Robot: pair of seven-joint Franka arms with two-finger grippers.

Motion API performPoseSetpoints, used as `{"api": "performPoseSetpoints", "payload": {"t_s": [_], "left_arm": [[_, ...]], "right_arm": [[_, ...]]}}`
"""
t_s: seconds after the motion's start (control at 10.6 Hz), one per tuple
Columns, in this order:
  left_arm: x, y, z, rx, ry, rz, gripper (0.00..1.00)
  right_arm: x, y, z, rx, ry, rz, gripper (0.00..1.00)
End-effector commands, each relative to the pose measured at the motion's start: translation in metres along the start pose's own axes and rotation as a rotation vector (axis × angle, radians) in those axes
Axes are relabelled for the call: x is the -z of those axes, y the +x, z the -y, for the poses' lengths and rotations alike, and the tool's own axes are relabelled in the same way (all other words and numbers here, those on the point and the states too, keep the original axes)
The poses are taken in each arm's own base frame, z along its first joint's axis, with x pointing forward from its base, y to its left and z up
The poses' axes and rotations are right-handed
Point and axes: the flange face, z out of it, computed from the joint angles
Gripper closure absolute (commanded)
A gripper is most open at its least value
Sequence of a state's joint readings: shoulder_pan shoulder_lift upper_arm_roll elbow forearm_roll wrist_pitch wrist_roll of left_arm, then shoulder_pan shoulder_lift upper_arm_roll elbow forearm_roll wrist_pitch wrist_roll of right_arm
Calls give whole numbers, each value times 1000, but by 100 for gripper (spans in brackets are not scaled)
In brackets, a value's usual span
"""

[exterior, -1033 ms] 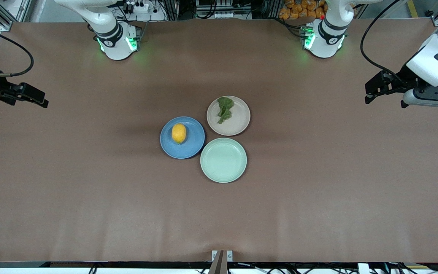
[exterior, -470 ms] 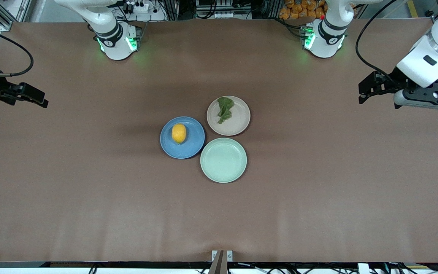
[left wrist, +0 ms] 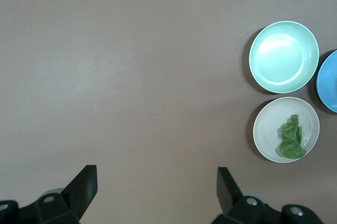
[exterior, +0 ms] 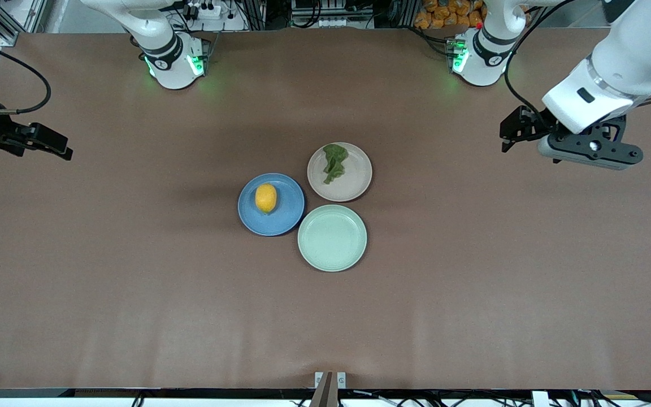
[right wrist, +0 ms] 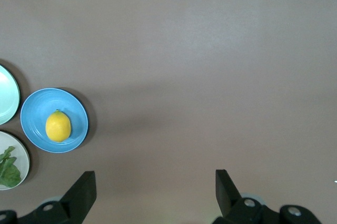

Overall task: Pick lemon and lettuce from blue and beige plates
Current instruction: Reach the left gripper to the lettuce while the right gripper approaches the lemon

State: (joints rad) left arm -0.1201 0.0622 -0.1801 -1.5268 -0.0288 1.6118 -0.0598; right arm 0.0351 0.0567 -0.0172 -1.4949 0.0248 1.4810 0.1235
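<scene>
No writing can be read anywhere. The brown worktop (exterior: 133, 294) lies bare and wide around three touching plates at its middle: the blue plate (exterior: 271, 204) carrying the lemon (exterior: 265, 198), the beige plate (exterior: 339, 172) carrying the lettuce (exterior: 334, 161), and a mint plate (exterior: 332, 238) nearest the front camera. The left gripper (exterior: 511, 131) and right gripper (exterior: 57, 146) hang over opposite worktop ends, fingers apart, holding nothing.

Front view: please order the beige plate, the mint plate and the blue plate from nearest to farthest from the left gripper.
Left gripper is open over bare table at the left arm's end.
1. Beige plate, holding the lettuce.
2. Mint plate, nearer the camera.
3. Blue plate, holding the lemon, toward the right arm's end.
</scene>
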Motion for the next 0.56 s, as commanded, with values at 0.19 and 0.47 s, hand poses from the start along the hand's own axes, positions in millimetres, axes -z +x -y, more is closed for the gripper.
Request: {"api": "performPoseSetpoints", "payload": {"t_s": [0.19,0.47], "left_arm": [[-53,13,-60,-88,-30,104,0],[-83,19,-86,-110,-46,155,0]], "right_arm": [[-15,-1,15,22,5,-14,0],[-36,0,38,28,11,-4,0]]}}
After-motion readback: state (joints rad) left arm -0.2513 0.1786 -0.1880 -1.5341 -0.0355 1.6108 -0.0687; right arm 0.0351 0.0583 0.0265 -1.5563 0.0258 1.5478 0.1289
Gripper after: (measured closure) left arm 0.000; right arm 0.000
